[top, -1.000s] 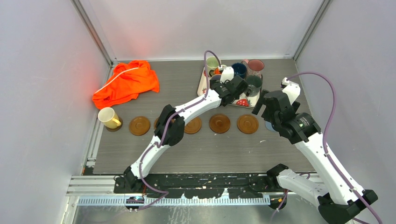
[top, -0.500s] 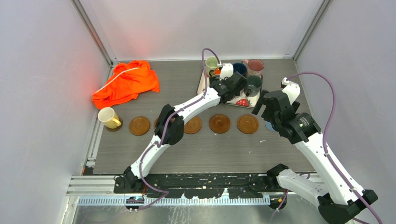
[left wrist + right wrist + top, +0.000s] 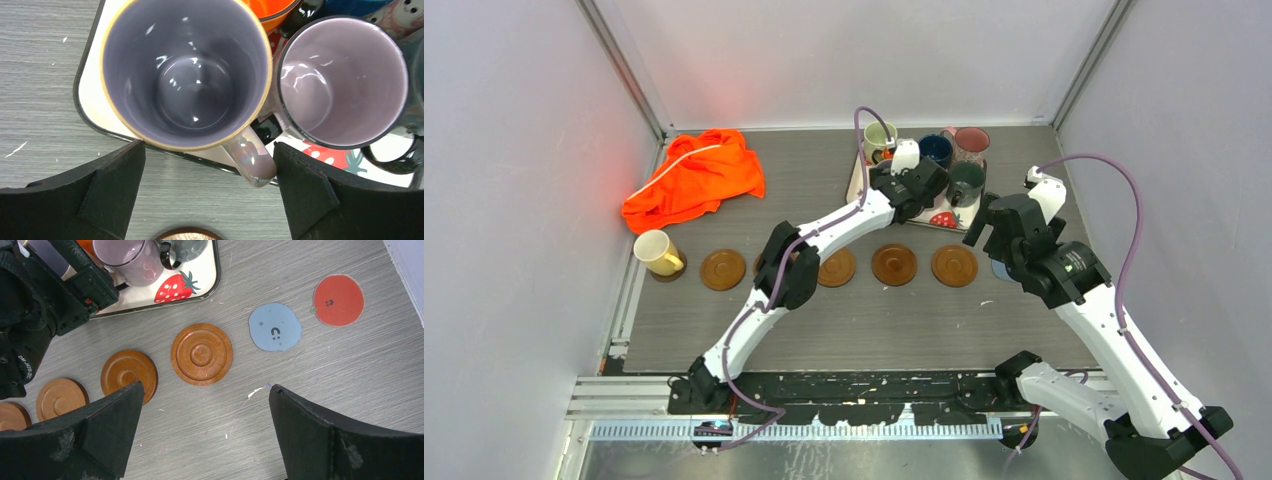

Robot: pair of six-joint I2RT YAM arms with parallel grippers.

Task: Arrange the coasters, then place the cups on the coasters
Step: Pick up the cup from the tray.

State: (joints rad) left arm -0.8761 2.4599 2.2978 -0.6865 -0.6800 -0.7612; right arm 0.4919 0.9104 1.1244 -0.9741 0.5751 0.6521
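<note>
Nearest me, a row of wooden coasters (image 3: 894, 265) runs across the middle of the bench. At its left end, by the left edge, a cream cup (image 3: 659, 252) stands upright. My right gripper (image 3: 202, 390) hangs wide and empty above the row's right end. A light-blue coaster (image 3: 275, 332) and a red coaster (image 3: 338, 300) lie apart toward the right edge. Farther back, the strawberry tray (image 3: 92, 95) carries the other cups. My left gripper (image 3: 206, 150) is spread wide, holding nothing, over the tray's near-left corner. There the lilac-grey cup (image 3: 185, 75) sits with its handle pointing between the fingers. An orange cup (image 3: 270, 7) is just behind it. At the tray's far edge stand a pale green cup (image 3: 880, 137), a navy cup (image 3: 937, 150) and a pink cup (image 3: 971, 142).
</note>
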